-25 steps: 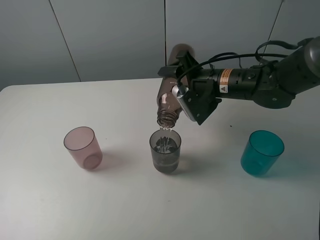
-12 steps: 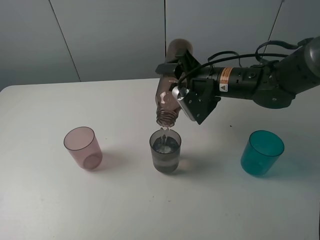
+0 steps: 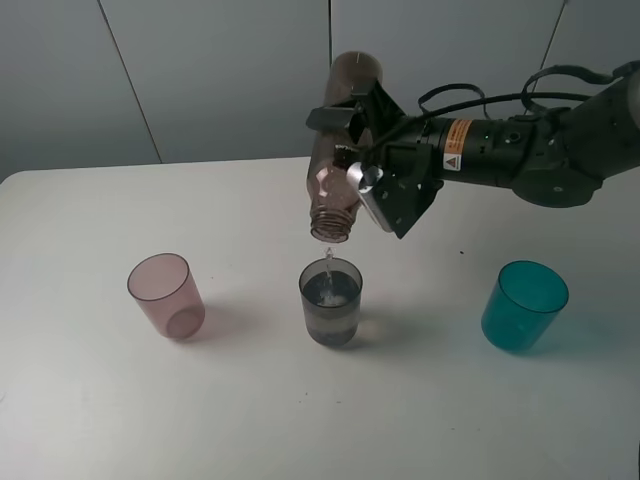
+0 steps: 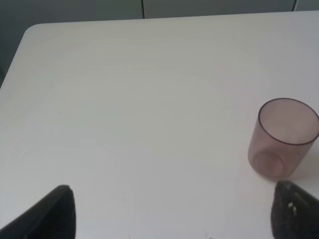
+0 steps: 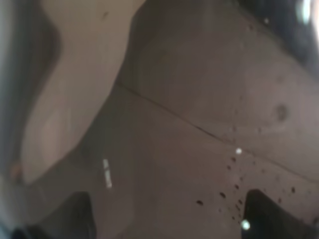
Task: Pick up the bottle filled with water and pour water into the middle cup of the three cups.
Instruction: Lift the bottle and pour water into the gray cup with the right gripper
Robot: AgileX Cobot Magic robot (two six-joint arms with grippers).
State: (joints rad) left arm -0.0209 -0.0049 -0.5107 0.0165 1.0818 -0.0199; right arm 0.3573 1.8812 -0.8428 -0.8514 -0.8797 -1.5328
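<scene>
Since a second ago the bottle (image 3: 330,200) has swung steeper and its base has climbed toward the top centre of the overhead frame, while the pour has thinned from a splash to a fine thread of water (image 3: 328,258). My right claw (image 3: 350,158) is clamped across the bottle's body, reaching in from the right edge of the frame. The bottle hangs mouth-down, nearly upright, just above the middle cup (image 3: 331,302), not touching it. That cup stands at centre frame on the white table (image 3: 250,200) and holds water to roughly half its height. The pink cup (image 3: 166,295) sits to its left and the teal cup (image 3: 524,305) to its right, both well apart from it. My right wrist view is filled by blurred brown plastic. My left claw (image 4: 174,219) is spread wide over the table, with the pink cup near one fingertip
</scene>
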